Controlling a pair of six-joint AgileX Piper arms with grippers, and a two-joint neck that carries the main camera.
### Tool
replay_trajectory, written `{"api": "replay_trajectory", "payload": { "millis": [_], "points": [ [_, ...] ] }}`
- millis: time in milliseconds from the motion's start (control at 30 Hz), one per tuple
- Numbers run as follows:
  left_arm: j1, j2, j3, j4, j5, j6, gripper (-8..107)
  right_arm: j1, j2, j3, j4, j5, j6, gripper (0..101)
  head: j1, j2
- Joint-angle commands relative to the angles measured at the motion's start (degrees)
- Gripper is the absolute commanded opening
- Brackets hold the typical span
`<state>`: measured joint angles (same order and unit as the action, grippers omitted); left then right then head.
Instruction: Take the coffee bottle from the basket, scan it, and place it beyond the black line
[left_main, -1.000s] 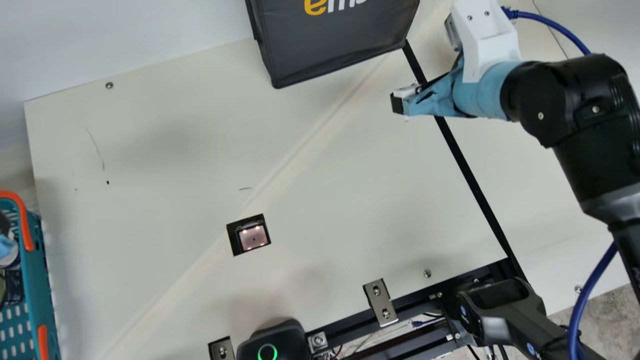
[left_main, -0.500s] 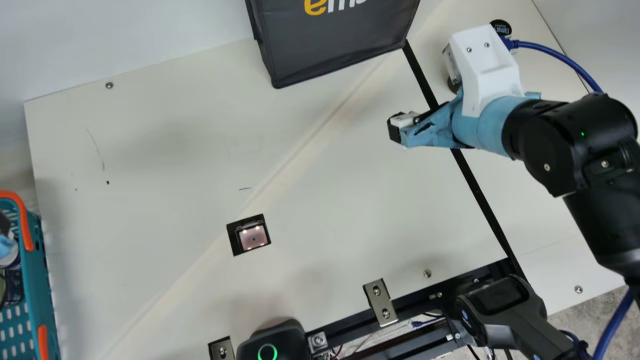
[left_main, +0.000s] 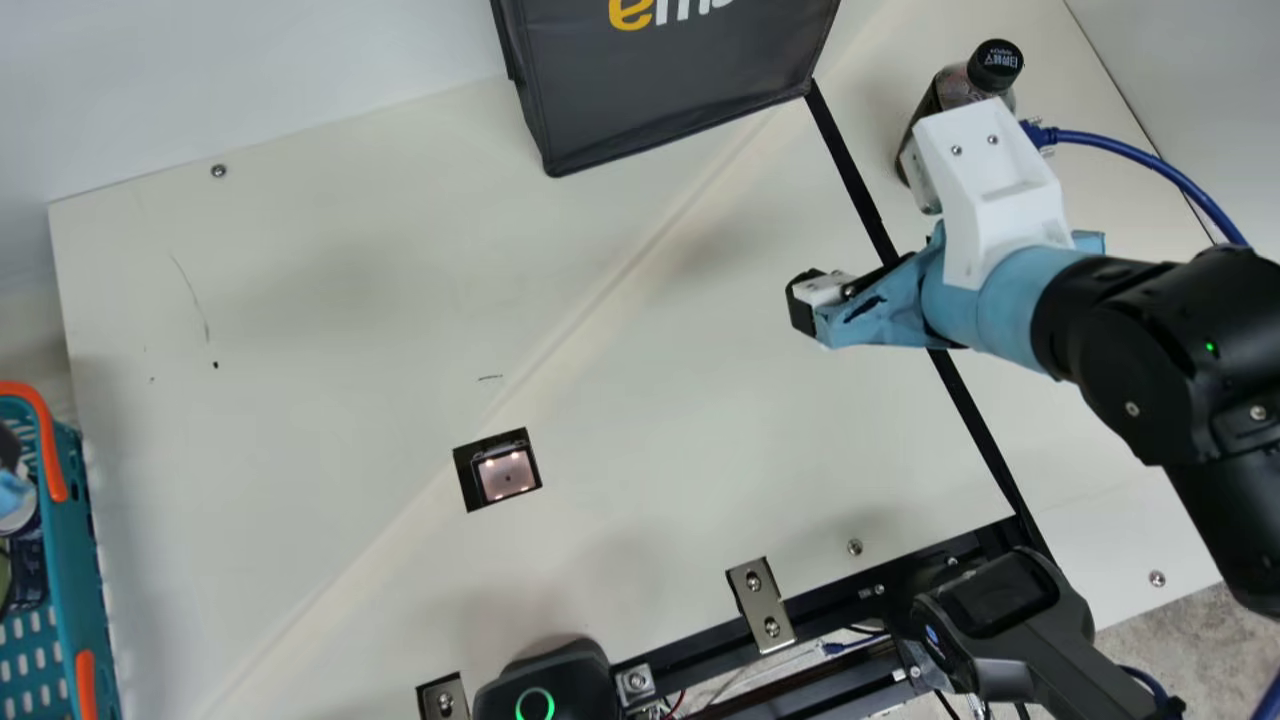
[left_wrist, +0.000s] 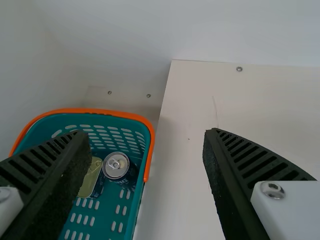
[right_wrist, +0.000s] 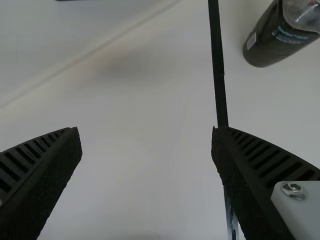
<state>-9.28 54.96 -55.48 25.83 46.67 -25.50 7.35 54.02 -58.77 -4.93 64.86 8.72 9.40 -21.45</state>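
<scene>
"Where's the coffee bottle (left_main: 948, 92)?"

"Up past the black line (left_main: 962, 400), standing upright on the counter (left_main: 300, 350). The right arm's white camera mount (left_main: 990, 185) hides part of it from the neck camera."

"Has the right gripper (left_main: 802, 308) got hold of anything?"

"No, its fingers are spread wide with nothing between them. The tips are over the scanner's side of the line, and the arm reaches across above the line."

"And the left gripper (left_main: 10, 490)?"

"Wide open too, and holding nothing. It's by the teal basket (left_main: 75, 560) with the orange handles. I can see two drink cans in there, a dark blue one (left_wrist: 116, 166) and a greenish-gold one (left_wrist: 91, 179), side by side."

"What's that lit square?"

"A scanner window (left_main: 506, 474), set in the counter. There's a dark grey bag (left_main: 670, 90) near the far end of the line, and a handheld scanner (left_main: 1000, 600) at the near end."
</scene>
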Motion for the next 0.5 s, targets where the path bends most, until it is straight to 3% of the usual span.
{"api": "replay_trajectory", "payload": {
  "millis": [0,467],
  "points": [
    [0.0,0.0,0.0,0.0,0.0,0.0,90,0.3,-0.3,-0.1,-0.2,0.7,0.5,91,-1.5,-0.1],
    [0.5,0.0,-0.1,-0.6,-0.1,0.8,90,0.8,-0.7,0.0,-0.4,1.7,1.1,91,-1.5,-0.1]
  ]
}}
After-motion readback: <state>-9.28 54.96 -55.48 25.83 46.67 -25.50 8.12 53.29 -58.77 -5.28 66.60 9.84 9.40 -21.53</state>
